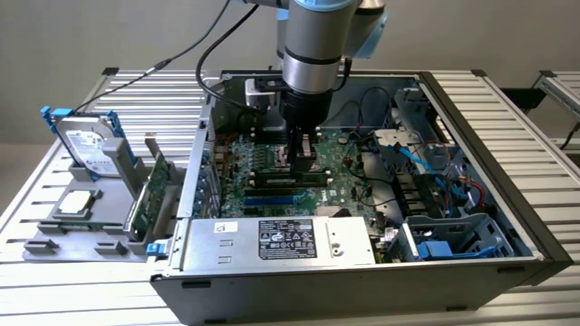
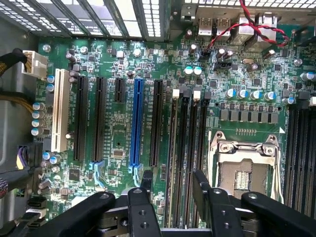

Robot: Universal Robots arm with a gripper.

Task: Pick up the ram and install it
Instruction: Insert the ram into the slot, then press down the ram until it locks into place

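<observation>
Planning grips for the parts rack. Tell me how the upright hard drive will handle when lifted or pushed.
The hard drive looks like a rigid metal block: probably stiff and heavy for its size. Standing on edge in the grey holder, it might tip if pushed high. Its smooth labelled face could be slippery.

We note a silver-grey cylindrical arm [image 1: 313, 47] with a blue-grey joint cap, black cables trailing from it. Its gripper [image 2: 173, 190] is black, with round screws on its linkage bars and fingers [image 2: 201, 185].
</observation>
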